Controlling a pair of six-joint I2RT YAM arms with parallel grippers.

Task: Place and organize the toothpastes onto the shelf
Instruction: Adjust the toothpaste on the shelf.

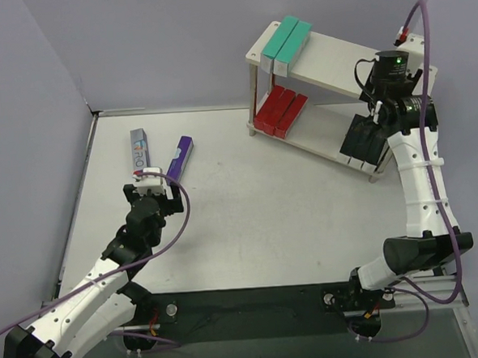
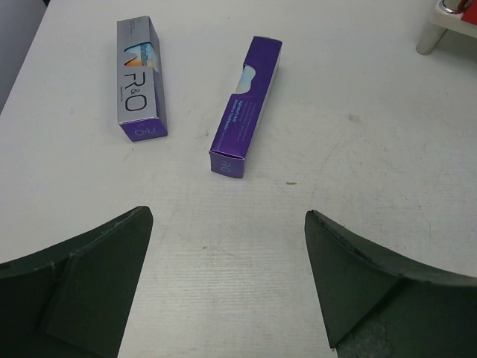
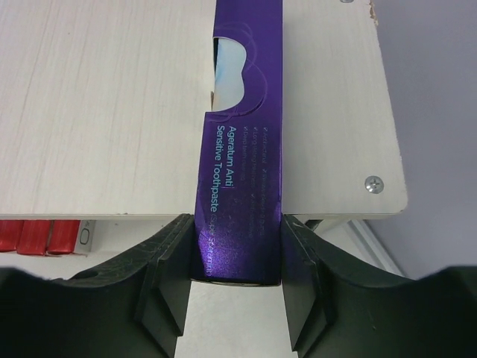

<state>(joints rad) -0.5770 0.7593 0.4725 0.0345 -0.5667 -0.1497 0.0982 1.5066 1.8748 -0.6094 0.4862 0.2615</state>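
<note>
As I judge it, the work is well advanced but not finished. On the shelf (image 1: 328,50), two teal boxes (image 1: 287,40) lie side by side at the left end of the top board. On the lower board there are red boxes (image 1: 282,110) in a tight row and, more to the right, some black boxes (image 1: 362,139).

My right gripper (image 3: 237,240) is near the other end of the top board (image 3: 104,112). Its two fingers press on both long sides of a purple box (image 3: 242,149), so it is closed on this box. The box seems to lie flat on the board and points straight toward the back. Its near end sticks out over the front edge, between my fingers. I think this box is nearly placed. What is left for it is to move it right, to the right end of the top board, and then to let it go.

Two boxes are not yet done. A silver box (image 2: 139,78) and a second purple box (image 2: 246,104) lie on the table (image 1: 266,218), well apart from the shelf. They are near each other but do not touch, and they spread a bit like a V. My left gripper (image 2: 227,220) hangs just in front of them, with the fingers wide open and nothing between them.

The purple box in my right gripper is long and slim, made of shiny dark purple card. It has small pale print that says "Sensitive Toothpaste", and a curved pale blue patch near its left edge. Its edges look straight and not crushed.
</note>
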